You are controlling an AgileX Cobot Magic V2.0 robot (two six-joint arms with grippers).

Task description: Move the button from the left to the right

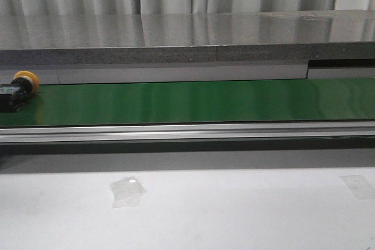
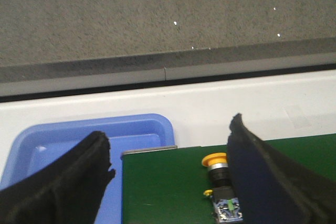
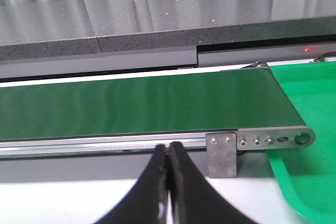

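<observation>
The button [image 1: 20, 88] lies on its side at the far left end of the green belt [image 1: 193, 100], its yellow cap toward the back. In the left wrist view the button [image 2: 220, 177] lies on the belt [image 2: 163, 187], close to the inner side of one finger. My left gripper [image 2: 170, 153] is open, empty, above the belt's end. My right gripper [image 3: 169, 148] is shut and empty, in front of the belt's rail [image 3: 105, 141] near its right end. Neither gripper shows in the front view.
A blue tray [image 2: 79, 140] sits off the belt's left end. A green tray [image 3: 310, 103] sits off its right end. A grey stone ledge [image 1: 187, 33] runs behind the belt. A scrap of clear tape [image 1: 127, 191] lies on the white table.
</observation>
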